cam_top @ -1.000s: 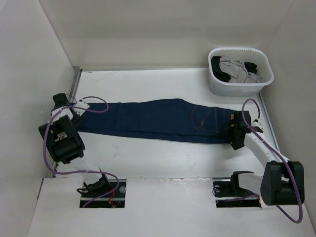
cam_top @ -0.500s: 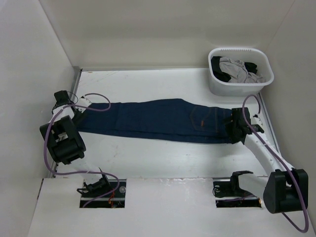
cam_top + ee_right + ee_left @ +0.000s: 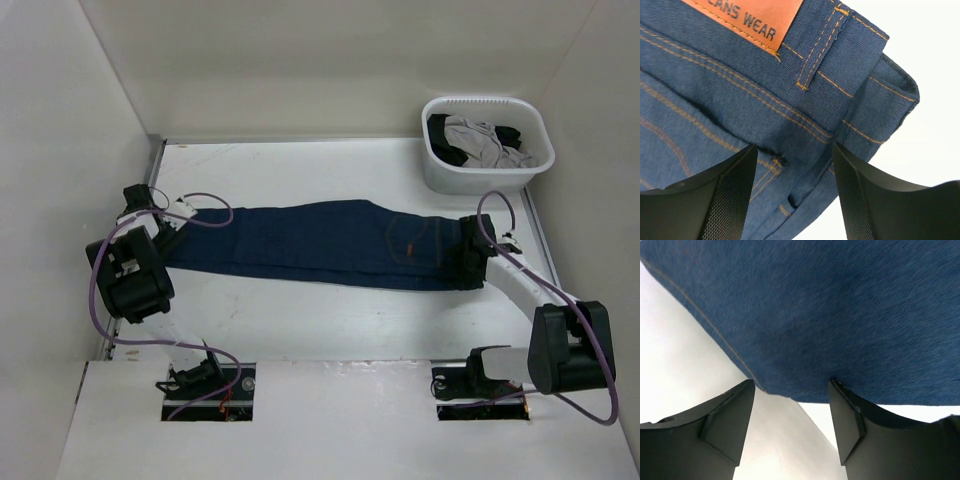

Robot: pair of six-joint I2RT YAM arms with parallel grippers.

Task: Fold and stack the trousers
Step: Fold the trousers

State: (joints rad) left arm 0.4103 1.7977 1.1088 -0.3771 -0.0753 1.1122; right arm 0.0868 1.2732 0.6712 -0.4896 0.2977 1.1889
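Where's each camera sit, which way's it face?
Top external: above and behind the bases, looking down at the white table, dark navy blue denim jeans and white plastic basket; left arm and right arm show.
Left wrist: on the left gripper, facing down at the jeans' leg end; its black fingers show.
Right wrist: on the right gripper, facing down at the waistband and tan patch; its fingers show.
Shared: all three see the jeans.
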